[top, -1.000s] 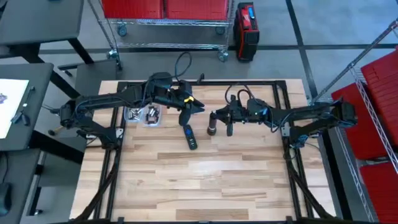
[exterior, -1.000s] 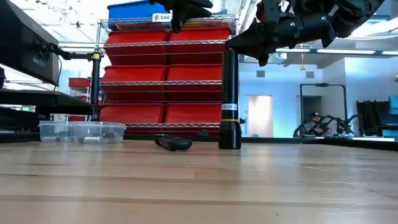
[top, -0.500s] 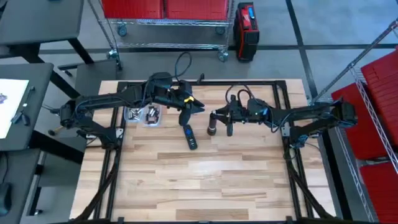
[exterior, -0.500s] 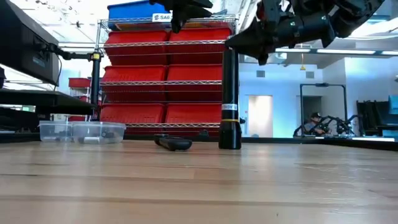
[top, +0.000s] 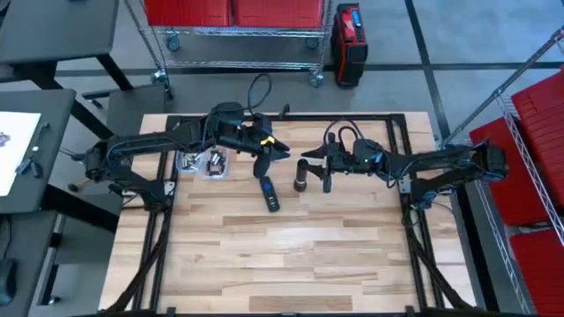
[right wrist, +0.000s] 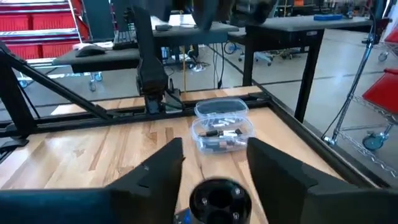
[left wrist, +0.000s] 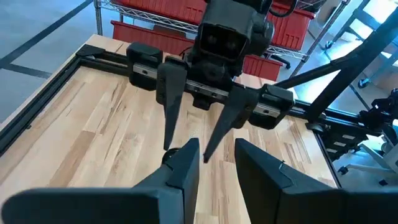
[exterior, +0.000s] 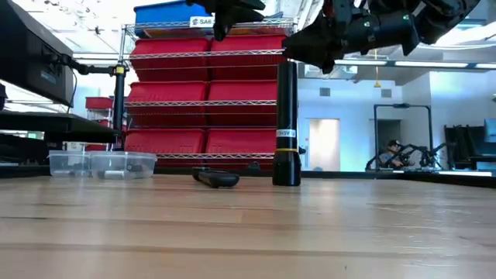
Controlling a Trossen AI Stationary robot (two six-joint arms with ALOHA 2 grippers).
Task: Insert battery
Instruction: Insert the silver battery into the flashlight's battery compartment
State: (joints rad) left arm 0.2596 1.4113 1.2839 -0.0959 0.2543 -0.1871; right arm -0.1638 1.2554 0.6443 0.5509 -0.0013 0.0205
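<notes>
A black flashlight body (top: 300, 181) stands upright on its wide end on the table (exterior: 286, 124). Its open top (right wrist: 219, 199) shows in the right wrist view. My right gripper (right wrist: 217, 165) is open just above and to the right of that top (exterior: 298, 48), fingers on either side, apart from it. My left gripper (top: 261, 167) hangs open above the table left of the flashlight (left wrist: 216, 158), with nothing visible between its fingers. A clear container (top: 204, 163) with batteries sits at the back left.
A short black piece with a blue end (top: 269, 194) lies flat on the table between the container and the flashlight (exterior: 215, 178). The near half of the wooden table (top: 282, 264) is bare. Red bins on a wire rack stand beyond the far edge.
My right gripper has risen a little but stayed close to the flashlight's top. The flashlight stays upright in place.
</notes>
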